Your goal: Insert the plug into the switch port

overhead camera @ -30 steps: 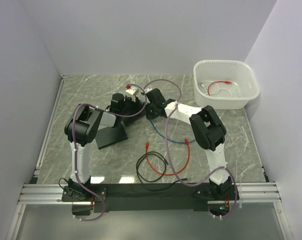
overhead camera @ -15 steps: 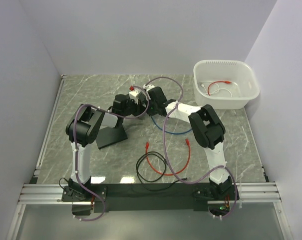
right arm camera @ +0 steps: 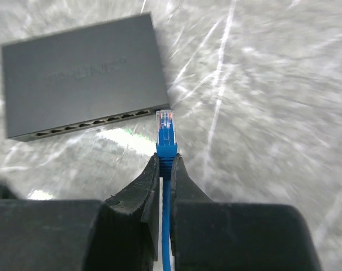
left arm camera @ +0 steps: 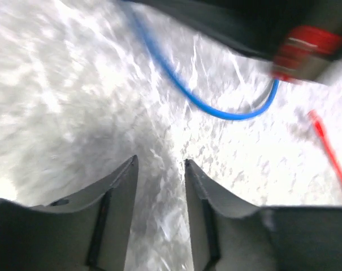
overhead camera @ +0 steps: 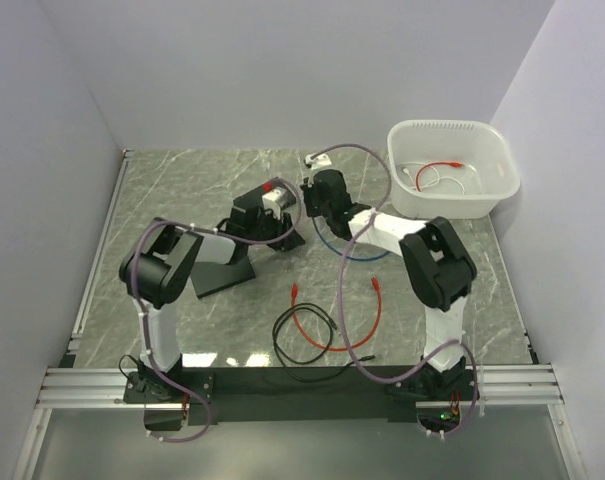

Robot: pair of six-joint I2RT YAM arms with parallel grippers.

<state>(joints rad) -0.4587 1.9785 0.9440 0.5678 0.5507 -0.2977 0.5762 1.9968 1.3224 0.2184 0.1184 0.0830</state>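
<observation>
The plug, a clear connector on a blue boot, stands above the tips of the right end effector. That end effector is pressed together on the boot just behind the connector, which leaves the whole connector free to enter a socket. In the right wrist view the plug's tip shows at the right end of the row of ports on the switch but sits in none of them. I judge the insertion not yet begun, with lining up to come. The blue cable trails back between the fingers. The switch lies flat on the marble surface, its ports facing this wrist. Faint lettering on its lid is too blurred to read. The left end effector is spread with nothing between its fingers and hovers over the surface near a loop of the cable, perhaps to brace the switch.
</observation>
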